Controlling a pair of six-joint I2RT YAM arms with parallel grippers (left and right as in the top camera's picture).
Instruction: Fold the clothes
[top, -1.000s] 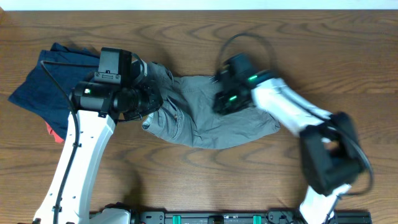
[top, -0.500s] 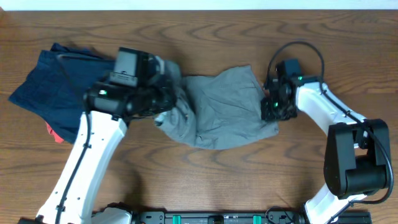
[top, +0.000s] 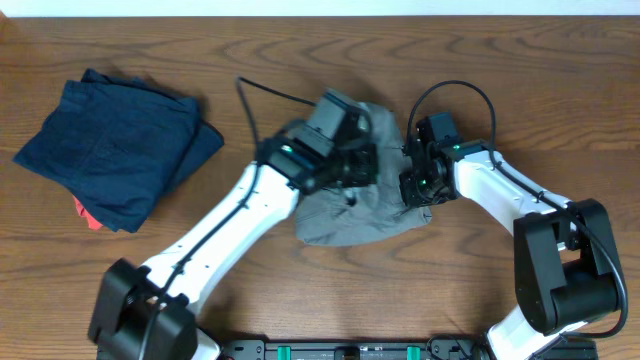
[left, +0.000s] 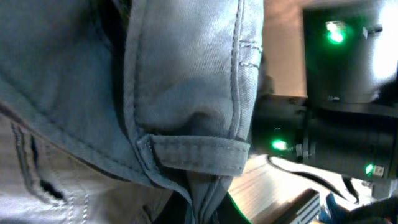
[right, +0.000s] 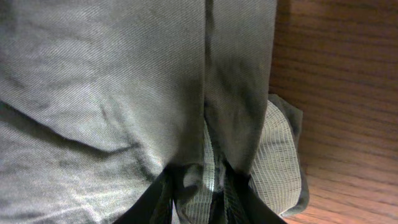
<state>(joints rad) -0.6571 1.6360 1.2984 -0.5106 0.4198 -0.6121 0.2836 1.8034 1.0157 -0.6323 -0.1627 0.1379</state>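
grey shorts (top: 350, 212) are bunched in a heap mid-table, squeezed between the two arms. right gripper (top: 413, 188) is at the heap's right edge, and its wrist cam shows the fingers (right: 155, 200) pinched on a fold where the lighter waistband peeks out. left gripper (top: 357, 167) sits over the top of the heap. its cam is filled with stitched seam and the fingers are hidden, but it's nearly closed. navy folded garment (top: 110, 150) lies well off to the left on the wooden table (top: 300, 290), with a red scrap (top: 86, 216) poking out beneath it.
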